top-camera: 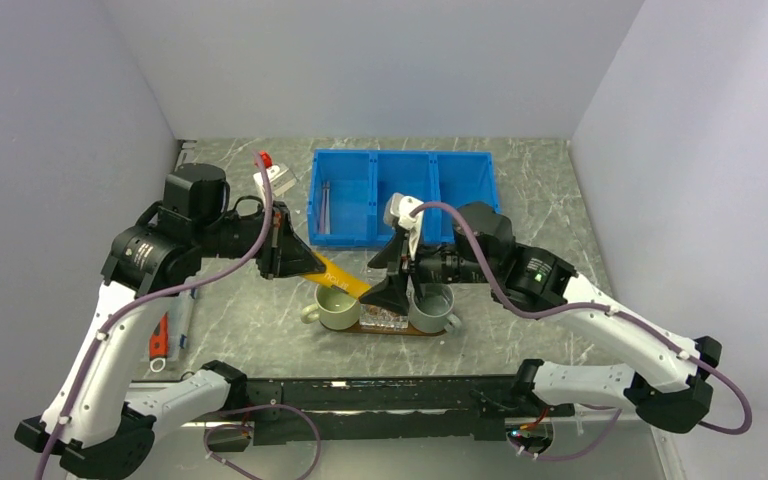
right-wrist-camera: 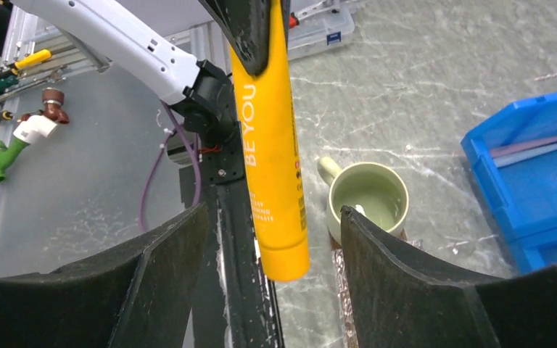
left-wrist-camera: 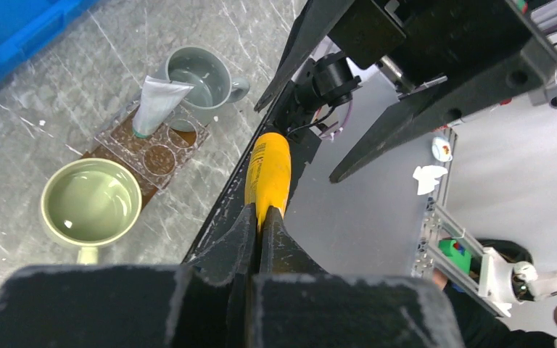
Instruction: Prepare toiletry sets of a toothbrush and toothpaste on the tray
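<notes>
A yellow toothpaste tube (top-camera: 338,273) hangs in the air, my left gripper (left-wrist-camera: 260,216) shut on its flat crimped end. The tube's cap end (right-wrist-camera: 272,167) sits between the wide-apart fingers of my right gripper (right-wrist-camera: 274,217), which is open and not touching it. Below lies the dark-brown tray (top-camera: 400,330) with a green mug (top-camera: 338,310) and a grey mug (top-camera: 430,308) on it. A white tube with a teal end (left-wrist-camera: 156,105) stands in a clear holder beside the grey mug (left-wrist-camera: 199,76). Thin toothbrushes (top-camera: 327,205) lie in the left compartment of the blue bin.
The blue three-compartment bin (top-camera: 400,195) stands behind the tray. A clear holder (left-wrist-camera: 161,154) rests on the tray (left-wrist-camera: 98,154) between the mugs. An orange-and-white tool (top-camera: 160,338) lies at the table's left. The black base rail (top-camera: 380,395) runs along the near edge.
</notes>
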You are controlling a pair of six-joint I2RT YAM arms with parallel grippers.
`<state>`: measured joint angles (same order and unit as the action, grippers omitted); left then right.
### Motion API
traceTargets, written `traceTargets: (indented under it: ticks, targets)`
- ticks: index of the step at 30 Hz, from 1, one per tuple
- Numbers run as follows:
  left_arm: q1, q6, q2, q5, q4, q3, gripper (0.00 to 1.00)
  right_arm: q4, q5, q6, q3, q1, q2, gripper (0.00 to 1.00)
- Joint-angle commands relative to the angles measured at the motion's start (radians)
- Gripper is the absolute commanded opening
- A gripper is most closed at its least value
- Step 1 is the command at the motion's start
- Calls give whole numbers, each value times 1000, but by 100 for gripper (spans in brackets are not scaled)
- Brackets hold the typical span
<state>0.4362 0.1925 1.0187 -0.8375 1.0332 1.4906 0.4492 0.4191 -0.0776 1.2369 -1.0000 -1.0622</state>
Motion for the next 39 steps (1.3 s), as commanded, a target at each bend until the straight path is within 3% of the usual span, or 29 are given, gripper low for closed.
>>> traceTargets:
  ticks: [1,11,15,22,29,34,39]
  targets:
    - [-1,98,-4,-2,-51,-2,0,-105,-79,90,36,-67,-20,69]
    - [-2,182,10,3,-76,-4,0,-75,-426,232,52,-276,-108,71]
    - [-4,195,9,-6,-81,0,0,-81,-572,247,41,-325,-121,67]
    - [-4,199,3,-22,-88,4,0,-85,-677,243,35,-354,-121,36]
    - [-5,216,-2,-44,-113,-4,0,-89,-698,235,24,-359,-106,25]
    - [-14,252,-19,-81,-178,-37,23,-90,-716,224,22,-359,-97,19]
    - [-23,279,-28,-110,-226,-65,35,-93,-728,216,20,-360,-84,17]
